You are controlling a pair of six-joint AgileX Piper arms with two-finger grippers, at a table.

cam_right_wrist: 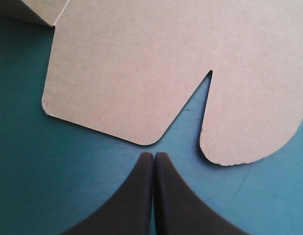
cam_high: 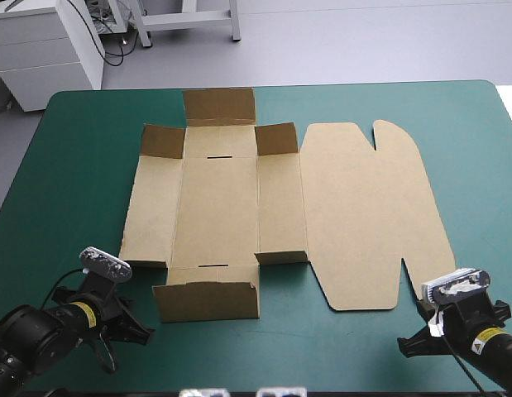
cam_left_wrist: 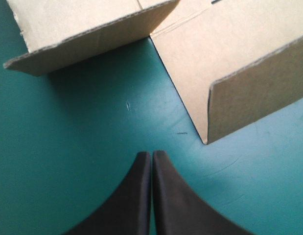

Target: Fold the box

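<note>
Closed to a point and empty, my left pincer (cam_left_wrist: pixel 151 154) hangs over bare teal-green cover (cam_left_wrist: pixel 68 147), aimed at the gap between two raised flaps at the box's (cam_high: pixel 264 207) near left corner. My right pincer (cam_right_wrist: pixel 154 155), also closed and empty, faces the notch in the lid's (cam_right_wrist: pixel 166 63) near edge. The box lies spread open mid-table
</note>
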